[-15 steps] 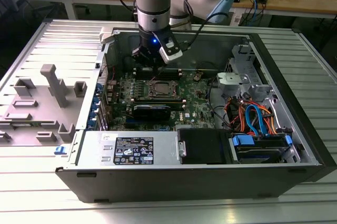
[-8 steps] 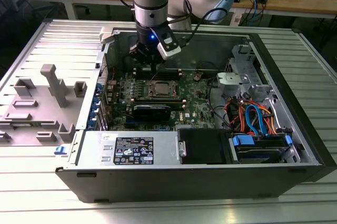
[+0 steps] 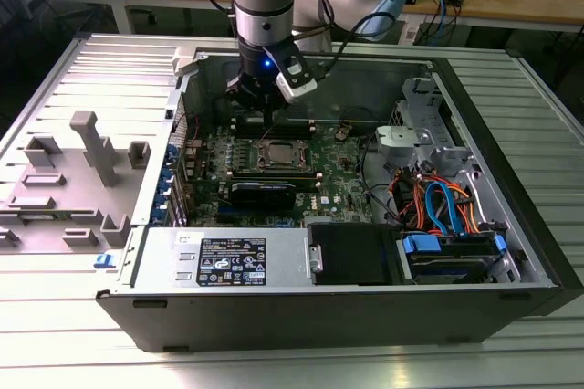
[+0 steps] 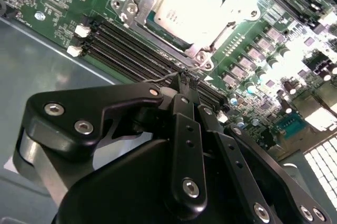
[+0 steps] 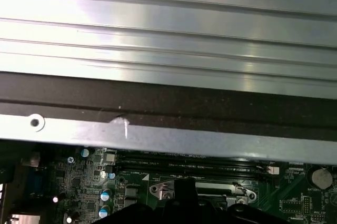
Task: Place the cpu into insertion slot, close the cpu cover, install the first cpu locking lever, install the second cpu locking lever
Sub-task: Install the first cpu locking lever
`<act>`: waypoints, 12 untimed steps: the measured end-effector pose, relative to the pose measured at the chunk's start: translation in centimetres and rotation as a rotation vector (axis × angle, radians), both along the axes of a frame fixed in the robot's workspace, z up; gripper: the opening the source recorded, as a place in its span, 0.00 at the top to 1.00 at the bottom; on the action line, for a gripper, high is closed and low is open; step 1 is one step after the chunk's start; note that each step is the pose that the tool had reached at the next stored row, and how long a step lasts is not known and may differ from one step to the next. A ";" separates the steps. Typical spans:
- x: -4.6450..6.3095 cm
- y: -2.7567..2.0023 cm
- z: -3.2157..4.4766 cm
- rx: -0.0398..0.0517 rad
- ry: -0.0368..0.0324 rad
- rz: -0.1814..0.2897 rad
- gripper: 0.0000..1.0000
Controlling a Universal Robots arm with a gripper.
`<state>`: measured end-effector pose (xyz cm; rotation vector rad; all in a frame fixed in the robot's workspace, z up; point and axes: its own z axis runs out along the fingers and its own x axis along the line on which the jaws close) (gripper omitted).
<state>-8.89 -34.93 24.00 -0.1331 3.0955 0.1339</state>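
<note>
The gripper (image 4: pixel 183 79) hangs low inside the open case (image 3: pixel 301 316), over the far edge of the green board (image 4: pixel 63 3). In the exterior view the gripper (image 3: pixel 258 106) is just behind the slot (image 3: pixel 251 159), near it but apart. In the second wrist view its fingers (image 4: pixel 185 129) meet at the tips with no gap that I can see, so the hand is clenched. A thin grey wire (image 4: pixel 160 80) ends at these tips, and I cannot tell if it is pinched between them. The tips are over the black memory strips (image 4: pixel 121 45) beside the slot. The cpu (image 4: pixel 192 6) lies flat in the slot, silver top up. The cover (image 4: pixel 136 8) lies down around it and the top shows through its window. The case stands on a ribbed metal table (image 3: pixel 55 343).
</note>
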 end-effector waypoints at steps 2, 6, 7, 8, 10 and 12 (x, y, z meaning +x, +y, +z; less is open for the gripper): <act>0.3 0.04 -0.04 0.0000 0.0000 0.010 0.89; 1.1 0.28 -0.40 -0.0013 0.0001 0.033 0.89; 1.3 0.30 -0.49 -0.0022 0.0002 0.034 0.89; 1.6 0.34 -0.66 -0.0033 0.0003 0.035 0.89; 1.9 0.35 -0.87 -0.0034 0.0002 0.035 0.89; 2.4 0.37 -1.13 -0.0036 0.0002 0.035 0.89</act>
